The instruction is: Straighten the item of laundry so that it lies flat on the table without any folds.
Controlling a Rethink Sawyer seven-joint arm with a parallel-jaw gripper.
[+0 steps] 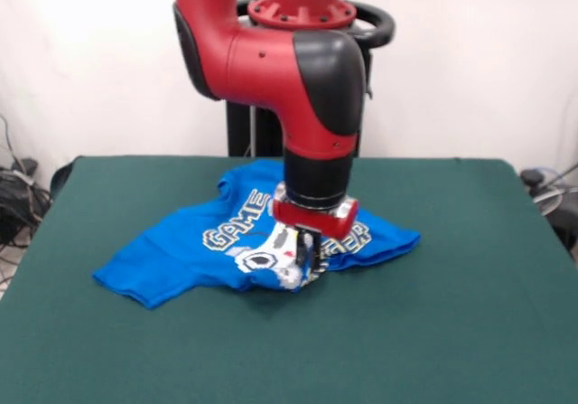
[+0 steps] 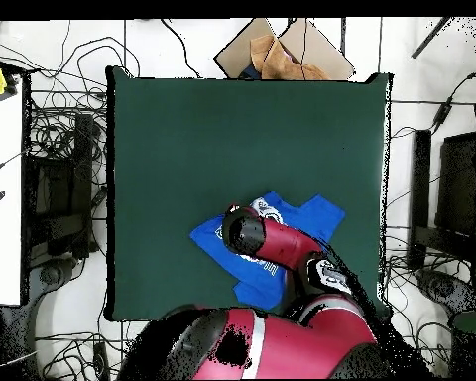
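Observation:
The blue T-shirt [image 1: 190, 259] lies rumpled in the middle of the green table [image 1: 452, 332], with its white "GAME" print partly showing and one sleeve spread to the left. My gripper [image 1: 303, 258] points straight down at the shirt's near hem and is shut on a bunch of printed cloth, which is drawn up and folded there. The red arm hides the print's middle part. In the overhead view the shirt [image 2: 316, 213] shows on both sides of the arm [image 2: 272, 241], which covers the gripper.
Green table surface [image 2: 202, 139] shows to the left, right and front of the shirt. A cardboard box [image 2: 282, 55] lies beyond the table's far edge in the overhead view. Cables lie on the floor [image 2: 63, 198] beside the table.

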